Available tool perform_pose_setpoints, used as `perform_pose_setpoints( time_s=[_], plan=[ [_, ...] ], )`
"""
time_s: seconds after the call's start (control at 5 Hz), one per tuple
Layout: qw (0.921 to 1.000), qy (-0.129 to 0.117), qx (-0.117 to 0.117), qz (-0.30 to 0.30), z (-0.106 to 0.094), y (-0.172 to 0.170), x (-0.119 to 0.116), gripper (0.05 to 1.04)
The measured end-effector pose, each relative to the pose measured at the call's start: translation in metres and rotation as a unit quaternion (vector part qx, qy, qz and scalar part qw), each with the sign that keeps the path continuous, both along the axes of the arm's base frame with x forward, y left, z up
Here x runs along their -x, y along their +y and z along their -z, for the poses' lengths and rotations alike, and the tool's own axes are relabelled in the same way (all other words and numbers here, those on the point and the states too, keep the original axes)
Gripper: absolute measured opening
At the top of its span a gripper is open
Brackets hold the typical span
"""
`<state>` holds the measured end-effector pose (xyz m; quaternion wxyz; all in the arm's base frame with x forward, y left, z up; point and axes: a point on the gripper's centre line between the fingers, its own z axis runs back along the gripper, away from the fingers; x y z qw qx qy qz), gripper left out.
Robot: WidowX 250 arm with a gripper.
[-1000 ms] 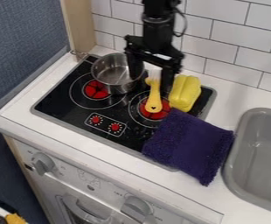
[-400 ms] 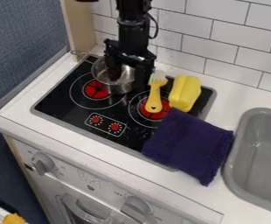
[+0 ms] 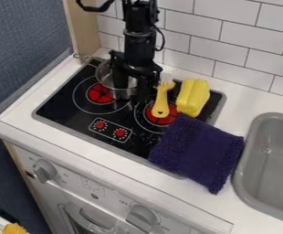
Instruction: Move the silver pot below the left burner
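Observation:
The black gripper (image 3: pixel 133 87) hangs over the right side of the silver pot (image 3: pixel 106 77), its fingers apart. One finger reaches inside the pot, while the other is outside, to the right of the rim. The pot stands upright at the back left of the black stove, just behind and partly over the left burner (image 3: pixel 100 93), whose red centre shows. Part of the pot's right side is hidden by the gripper.
Right of the gripper lie a yellow brush (image 3: pixel 161 103) and a yellow block-like object (image 3: pixel 193 97). A purple cloth (image 3: pixel 199 151) covers the stove's front right corner. A grey sink (image 3: pixel 272 169) is farther right; tiled wall behind.
My gripper has moved left from between the pot and the yellow object to the pot, then down, so that it straddles the right rim. The pot has not visibly moved.

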<state>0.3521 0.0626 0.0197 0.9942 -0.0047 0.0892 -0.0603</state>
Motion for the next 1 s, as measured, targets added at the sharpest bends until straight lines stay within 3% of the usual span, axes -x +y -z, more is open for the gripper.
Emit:
perform_pose_setpoints(
  time_s=[0.2,0.4,0.6,0.8,1.0],
  plan=[
    [1.0,0.005,0.0,0.002,0.003,-0.002,0.0,0.384],
    [1.0,0.008,-0.001,0.005,0.003,-0.004,0.0,0.172],
    [0.9999,0.007,0.004,0.012,0.004,-0.005,0.001,0.097],
    [0.9991,-0.017,0.015,0.037,-0.012,-0.01,0.004,0.094],
    [0.9959,-0.051,0.025,0.07,-0.043,-0.016,0.011,0.082]
  ],
)
